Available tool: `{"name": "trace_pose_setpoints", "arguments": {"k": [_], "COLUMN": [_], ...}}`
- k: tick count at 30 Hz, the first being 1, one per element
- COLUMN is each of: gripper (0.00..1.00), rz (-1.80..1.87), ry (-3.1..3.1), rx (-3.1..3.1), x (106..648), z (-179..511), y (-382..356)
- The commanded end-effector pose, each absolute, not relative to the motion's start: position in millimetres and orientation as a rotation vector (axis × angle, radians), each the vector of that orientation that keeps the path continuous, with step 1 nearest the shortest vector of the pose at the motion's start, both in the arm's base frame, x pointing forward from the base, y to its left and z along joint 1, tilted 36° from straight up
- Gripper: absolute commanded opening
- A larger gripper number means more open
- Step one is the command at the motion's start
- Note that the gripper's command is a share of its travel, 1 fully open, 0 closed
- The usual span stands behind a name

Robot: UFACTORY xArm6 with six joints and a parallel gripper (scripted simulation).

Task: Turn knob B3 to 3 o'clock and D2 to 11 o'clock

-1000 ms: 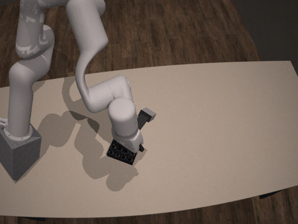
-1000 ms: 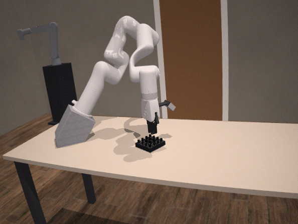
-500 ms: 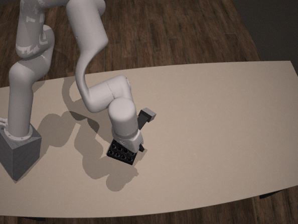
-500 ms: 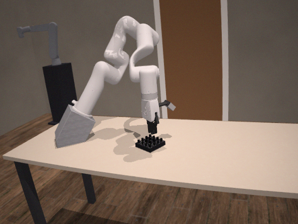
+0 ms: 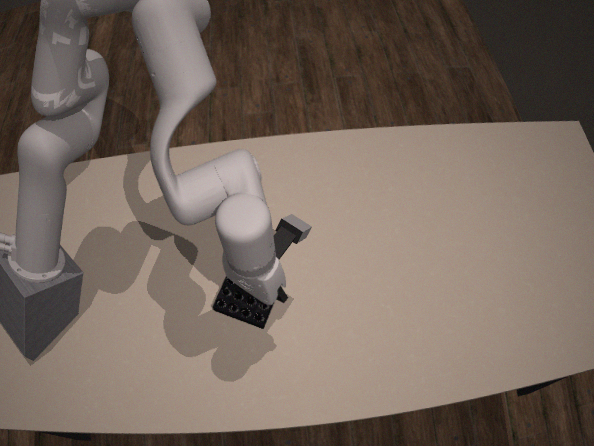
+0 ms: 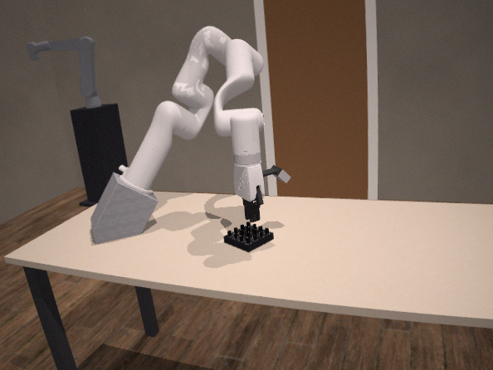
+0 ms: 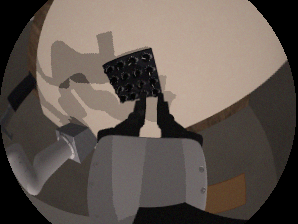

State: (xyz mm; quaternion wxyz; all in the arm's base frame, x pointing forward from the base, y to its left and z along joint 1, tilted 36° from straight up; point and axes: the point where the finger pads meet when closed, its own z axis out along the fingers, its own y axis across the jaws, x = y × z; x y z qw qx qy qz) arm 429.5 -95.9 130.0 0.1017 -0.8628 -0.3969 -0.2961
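The black knob box (image 5: 239,318) (image 6: 236,244) (image 7: 128,69) stands on the table, with its rows of small black knobs facing up. In the wrist view it lies ahead of the fingertips, slightly turned. The knob names, the marks, most white lines and the socket are too small or dark to read, so I cannot tell which knob is B3 or D2 or where they point. My gripper (image 6: 252,219) (image 7: 151,99) is open by a narrow gap, with nothing between its fingers. It points down just above the box's knobs. In the top view the wrist hides part of the box and the fingertips.
The table (image 5: 425,250) (image 6: 353,257) carries the arm's grey base block (image 5: 50,315) (image 6: 124,216) at the left. A grey camera block (image 5: 299,227) (image 6: 283,175) sticks out from the wrist on a dark bracket. The arm's shadow falls around the box.
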Motion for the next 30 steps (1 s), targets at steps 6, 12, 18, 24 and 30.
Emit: {"name": "trace_pose_setpoints", "arguments": {"k": [6, 12, 18, 24, 30], "gripper": [0.19, 0.19, 0.19, 0.19, 0.19], "rz": [-0.878, -0.878, -0.878, -0.878, -0.878], "ry": [-1.173, -1.173, -1.173, -1.173, -1.173], "rx": [-2.55, -2.55, -2.55, -2.55, -2.55], "x": [432, 435, 437, 440, 444], "z": [128, 123, 119, 113, 106], "y": [-95, -93, -91, -87, -84]}}
